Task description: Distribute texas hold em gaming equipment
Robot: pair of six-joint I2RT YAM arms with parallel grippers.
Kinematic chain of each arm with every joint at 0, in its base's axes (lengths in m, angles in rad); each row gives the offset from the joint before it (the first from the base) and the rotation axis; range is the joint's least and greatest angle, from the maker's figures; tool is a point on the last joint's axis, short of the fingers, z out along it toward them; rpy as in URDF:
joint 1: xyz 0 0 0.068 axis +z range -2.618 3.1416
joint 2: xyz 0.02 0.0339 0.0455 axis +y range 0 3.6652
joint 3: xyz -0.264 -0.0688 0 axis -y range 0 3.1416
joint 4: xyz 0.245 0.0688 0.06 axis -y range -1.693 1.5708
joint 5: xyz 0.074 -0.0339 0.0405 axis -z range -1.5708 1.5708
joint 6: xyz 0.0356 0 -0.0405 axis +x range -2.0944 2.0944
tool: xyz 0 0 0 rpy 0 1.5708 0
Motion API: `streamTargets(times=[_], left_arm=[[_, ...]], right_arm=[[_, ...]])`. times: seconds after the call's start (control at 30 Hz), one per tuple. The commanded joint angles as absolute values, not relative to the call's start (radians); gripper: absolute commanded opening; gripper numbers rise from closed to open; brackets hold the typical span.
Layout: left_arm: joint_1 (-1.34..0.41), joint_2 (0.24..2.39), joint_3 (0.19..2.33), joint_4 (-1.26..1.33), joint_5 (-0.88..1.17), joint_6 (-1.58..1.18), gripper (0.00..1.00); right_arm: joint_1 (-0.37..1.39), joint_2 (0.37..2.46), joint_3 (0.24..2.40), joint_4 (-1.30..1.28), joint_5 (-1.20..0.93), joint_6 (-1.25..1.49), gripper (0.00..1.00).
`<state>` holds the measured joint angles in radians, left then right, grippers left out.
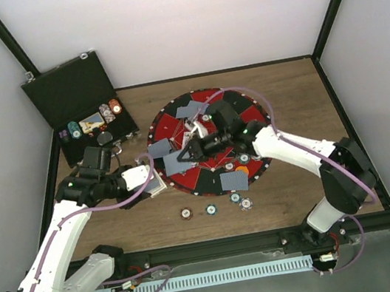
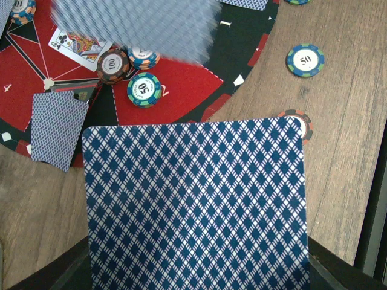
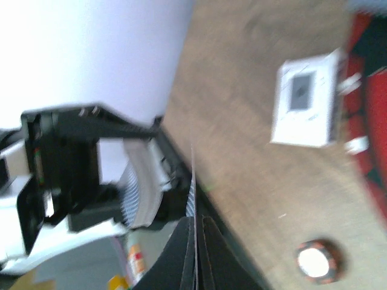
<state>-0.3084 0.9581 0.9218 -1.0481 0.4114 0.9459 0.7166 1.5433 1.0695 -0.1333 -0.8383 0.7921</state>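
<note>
My left gripper (image 1: pixel 148 181) holds a stack of blue-backed playing cards (image 2: pixel 196 205) that fills the lower left wrist view and hides its fingers. It hangs at the round mat's (image 1: pixel 250 118) left edge. My right gripper (image 1: pixel 184 155) is over the mat's left part, shut on a single card (image 1: pixel 174 164). That card is edge-on in the right wrist view (image 3: pixel 194 193) and blurred in the left wrist view (image 2: pixel 136 24). Face-down cards (image 1: pixel 234 180) lie on the mat. Brown (image 2: pixel 112 64) and teal (image 2: pixel 144 89) chips and a face-up king (image 2: pixel 77 45) lie there too.
Several chips (image 1: pixel 211 208) lie in a row on the wood in front of the mat. The open black case (image 1: pixel 70 92) with chips stands at the back left. A white rectangular object (image 3: pixel 305 106) lies on the wood by the mat edge. A blue 50 chip (image 2: pixel 305 60) lies off the mat.
</note>
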Motion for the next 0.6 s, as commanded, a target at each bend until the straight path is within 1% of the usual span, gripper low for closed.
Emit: streamTargets(times=[0.0,0.13,0.23,0.33,0.43,0.5,0.57], left_arm=[[-0.308,0.954,0.942,-1.029,0.423,0.950,0.16],[-0.309,0.955,0.948,-1.030,0.431,0.942,0.16],[-0.308,0.959,0.955,-1.033,0.434,0.934,0.16],[-0.310,0.958,0.957,-1.041,0.432,0.927,0.16],[-0.309,0.959,0.959,-1.049,0.425,0.927,0.16],[-0.309,0.955,0.963,-1.052,0.424,0.925,0.16],[-0.309,0.952,0.965,-1.054,0.424,0.926,0.16]], right_arm=[[0.640,1.514,1.242,-0.464,-0.597,0.571,0.01],[0.629,1.600,1.401,-0.669,-0.305,0.457,0.01],[0.653,1.689,1.494,-0.770,0.005,0.402,0.01],[0.723,1.807,1.583,-0.834,0.360,0.359,0.01],[0.799,1.902,1.649,-0.850,0.659,0.302,0.01],[0.841,1.942,1.648,-0.810,0.803,0.247,0.01],[0.874,1.965,1.612,-0.719,0.899,0.158,0.01]])
